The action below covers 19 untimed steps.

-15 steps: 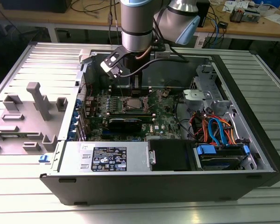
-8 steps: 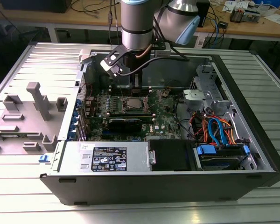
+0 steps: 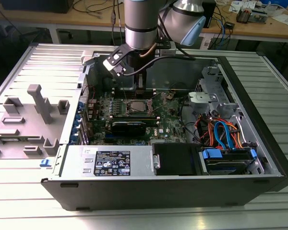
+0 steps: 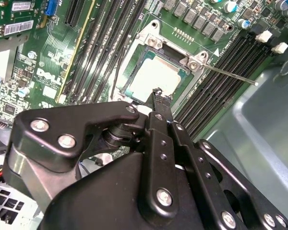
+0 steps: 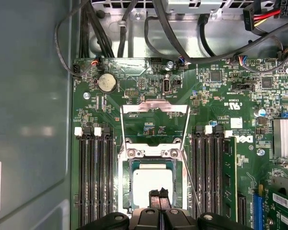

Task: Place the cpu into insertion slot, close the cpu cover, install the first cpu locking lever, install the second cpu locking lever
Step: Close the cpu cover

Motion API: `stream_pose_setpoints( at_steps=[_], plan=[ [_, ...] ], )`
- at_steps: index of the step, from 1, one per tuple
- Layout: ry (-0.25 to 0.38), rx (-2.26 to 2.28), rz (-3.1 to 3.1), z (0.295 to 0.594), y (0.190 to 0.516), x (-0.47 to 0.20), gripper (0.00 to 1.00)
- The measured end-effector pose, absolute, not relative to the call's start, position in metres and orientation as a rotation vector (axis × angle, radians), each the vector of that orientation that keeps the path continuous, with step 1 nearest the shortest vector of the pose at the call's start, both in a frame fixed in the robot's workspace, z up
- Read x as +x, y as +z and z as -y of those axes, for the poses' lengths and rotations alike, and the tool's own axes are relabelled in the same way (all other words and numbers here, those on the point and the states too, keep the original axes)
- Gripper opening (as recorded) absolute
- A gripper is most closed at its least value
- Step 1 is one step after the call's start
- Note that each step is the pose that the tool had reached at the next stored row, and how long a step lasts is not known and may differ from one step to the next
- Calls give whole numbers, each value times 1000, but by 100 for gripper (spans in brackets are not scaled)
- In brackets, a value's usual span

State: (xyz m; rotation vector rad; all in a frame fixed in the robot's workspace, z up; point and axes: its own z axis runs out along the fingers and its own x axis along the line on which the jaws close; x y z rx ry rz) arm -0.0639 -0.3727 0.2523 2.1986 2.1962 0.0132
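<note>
One cpu — seated in insertion slot | jaws clenched, empty, just over it

The exterior view stands off the arm, high and well back, looking down at an angle into the open computer case on the ribbed table, with the arm at the case's far side. The first wrist view faces nearly straight down on the motherboard from close by. The second wrist view looks along the gripper (its black body crowds the foreground), nearer and slanted. All three share the insertion slot and the memory slots flanking it.
</note>
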Motion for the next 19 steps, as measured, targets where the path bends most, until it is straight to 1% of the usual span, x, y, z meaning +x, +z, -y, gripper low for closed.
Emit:
stream_pose_setpoints(
  at_steps=[19],
  plan=[
    [12, 2197, -2195, 373, 256, -64, 11]
  ],
)
